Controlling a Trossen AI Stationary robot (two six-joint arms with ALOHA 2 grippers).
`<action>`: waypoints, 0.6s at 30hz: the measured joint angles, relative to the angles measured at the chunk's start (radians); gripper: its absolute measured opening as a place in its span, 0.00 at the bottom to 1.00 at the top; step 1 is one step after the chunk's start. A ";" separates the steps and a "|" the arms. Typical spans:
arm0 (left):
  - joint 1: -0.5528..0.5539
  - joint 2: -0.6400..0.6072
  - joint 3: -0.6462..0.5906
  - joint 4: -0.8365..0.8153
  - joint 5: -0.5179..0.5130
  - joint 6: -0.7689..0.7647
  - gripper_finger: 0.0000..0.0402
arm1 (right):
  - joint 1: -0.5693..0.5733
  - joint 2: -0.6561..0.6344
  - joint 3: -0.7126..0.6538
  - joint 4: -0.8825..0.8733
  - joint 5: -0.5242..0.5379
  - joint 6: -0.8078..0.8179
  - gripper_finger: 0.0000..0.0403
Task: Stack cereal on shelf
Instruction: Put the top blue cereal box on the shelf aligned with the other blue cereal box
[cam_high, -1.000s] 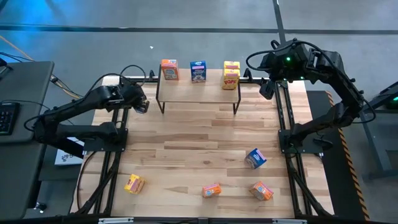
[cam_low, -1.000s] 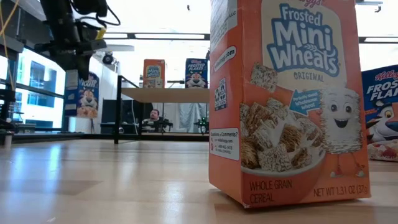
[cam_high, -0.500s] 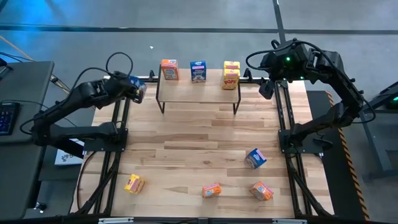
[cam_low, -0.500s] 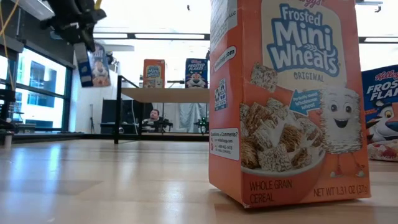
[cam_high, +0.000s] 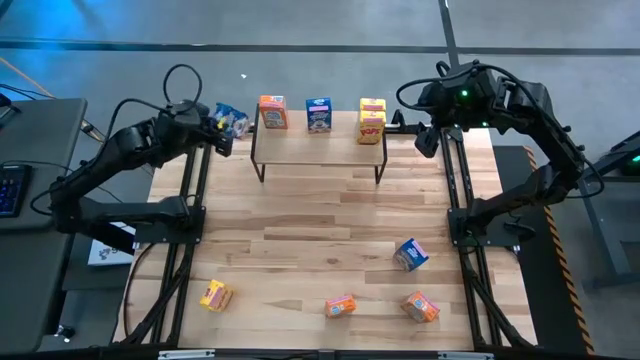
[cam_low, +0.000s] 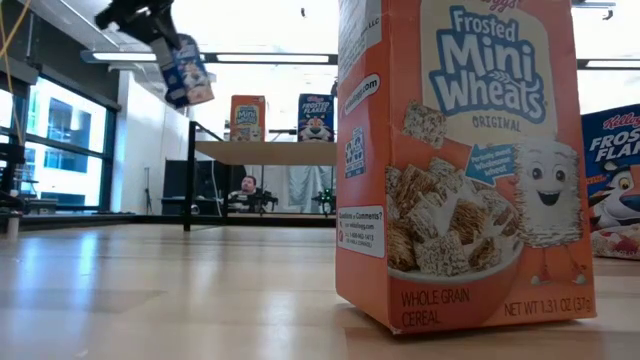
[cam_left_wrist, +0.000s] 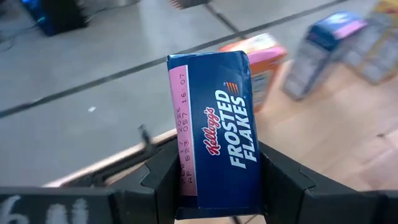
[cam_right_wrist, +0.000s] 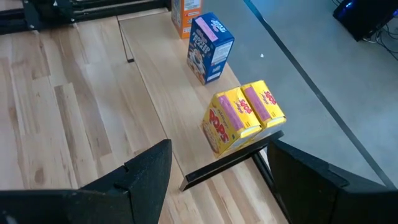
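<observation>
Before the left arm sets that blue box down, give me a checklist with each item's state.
1. Grip: left claw shut on the blue Frosted Flakes box, a finger on each side: ok.
2. Height: box hangs above the shelf board: ok.
3. Position: box is beside the shelf's left end, not over it: not ok.
4. Free spot left of the orange box: none.
5. Box tilted in the low view: not ok.
6. Right claw open, waiting off the shelf's right end: ok.
</observation>
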 joint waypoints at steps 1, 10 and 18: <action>0.000 0.006 0.001 0.025 0.017 0.021 0.41 | 0.000 0.000 0.000 0.004 0.000 0.000 0.64; -0.009 0.093 0.001 0.175 0.127 0.129 0.41 | 0.000 0.000 0.000 0.002 0.000 -0.002 0.64; -0.083 0.194 0.001 0.305 0.152 0.244 0.41 | 0.000 0.000 0.000 -0.001 -0.001 -0.002 0.64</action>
